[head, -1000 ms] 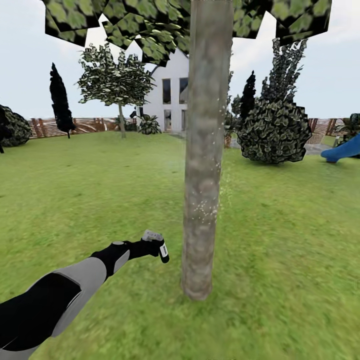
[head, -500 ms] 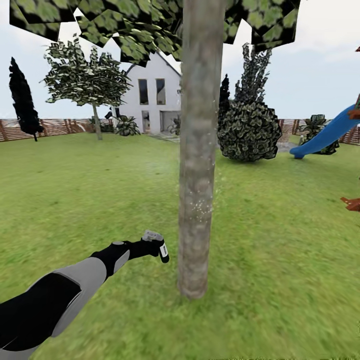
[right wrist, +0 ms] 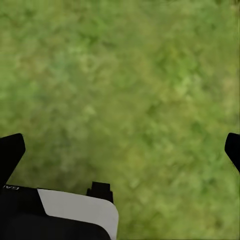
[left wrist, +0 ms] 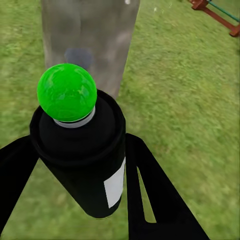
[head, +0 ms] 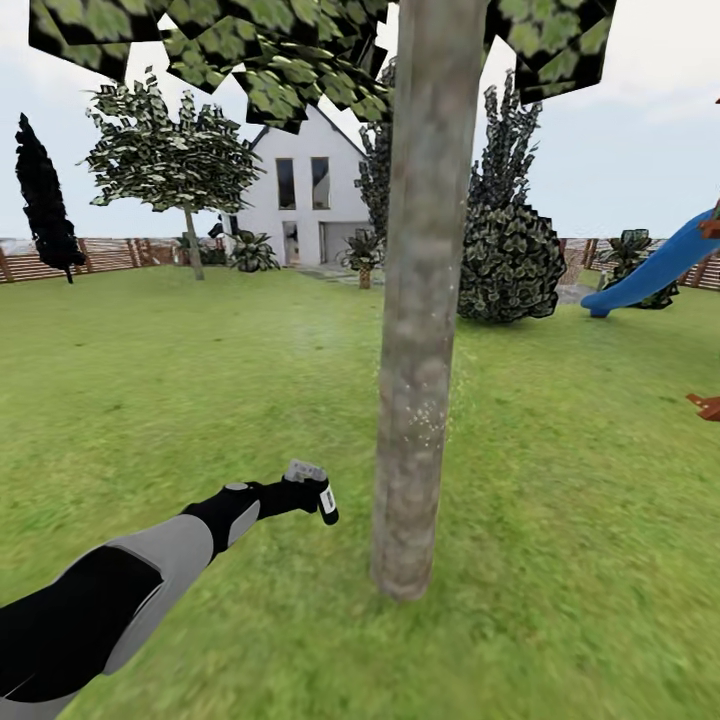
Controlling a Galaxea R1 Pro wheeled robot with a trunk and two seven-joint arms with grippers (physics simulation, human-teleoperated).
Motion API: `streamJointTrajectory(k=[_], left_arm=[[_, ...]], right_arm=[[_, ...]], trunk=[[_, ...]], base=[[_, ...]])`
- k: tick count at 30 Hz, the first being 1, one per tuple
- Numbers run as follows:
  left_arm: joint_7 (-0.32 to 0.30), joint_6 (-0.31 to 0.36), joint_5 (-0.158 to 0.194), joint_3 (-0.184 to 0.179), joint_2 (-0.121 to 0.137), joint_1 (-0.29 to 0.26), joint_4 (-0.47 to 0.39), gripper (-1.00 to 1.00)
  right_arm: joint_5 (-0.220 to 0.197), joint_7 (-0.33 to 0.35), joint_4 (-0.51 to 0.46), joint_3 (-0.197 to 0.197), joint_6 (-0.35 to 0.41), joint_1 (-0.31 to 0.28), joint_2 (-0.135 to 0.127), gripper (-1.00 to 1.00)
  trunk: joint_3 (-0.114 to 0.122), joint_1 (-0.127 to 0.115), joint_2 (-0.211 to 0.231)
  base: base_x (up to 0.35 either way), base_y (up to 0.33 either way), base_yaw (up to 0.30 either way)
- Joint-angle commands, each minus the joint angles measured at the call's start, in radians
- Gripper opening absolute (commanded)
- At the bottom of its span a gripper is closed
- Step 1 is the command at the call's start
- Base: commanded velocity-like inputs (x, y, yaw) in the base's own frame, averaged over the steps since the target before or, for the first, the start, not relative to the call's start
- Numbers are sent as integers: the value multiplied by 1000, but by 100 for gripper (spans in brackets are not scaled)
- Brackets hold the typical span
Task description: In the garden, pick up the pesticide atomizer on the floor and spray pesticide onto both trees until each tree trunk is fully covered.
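Now left fingers clenched on atomizer near trunk; right fingers released above grass.

1. Left arm: extended forward and low from the head view's lower left, black upper section, grey forearm, black wrist.
2. Left claw: fingers clamped on either side of a black bottle.
3. Right claw: dark fingertips spread wide apart, nothing between.
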Motion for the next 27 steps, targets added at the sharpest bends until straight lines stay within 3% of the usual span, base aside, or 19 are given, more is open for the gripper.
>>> streamJointTrajectory(k=[1,11,15,27], left_arm=[[4,-1,-1,2,-1,0,0,-100],[2,-2,0,2,-1,1,-1,-100],[3,-3,1,4,1,1,-1,-100],[5,-1,2,6,3,1,-1,-100]], right_arm=[[0,0,0,0,0,0,0,100],[0,1,0,0,2,0,0,100],[0,0,0,0,2,0,11,100],[0,-2,-2,-2,0,0,11,100]], trunk=[[0,0,0],[0,0,0],[1,0,0],[1,0,0]], base=[[253,3,-182],[33,0,-282],[0,0,-238],[113,0,-11]])
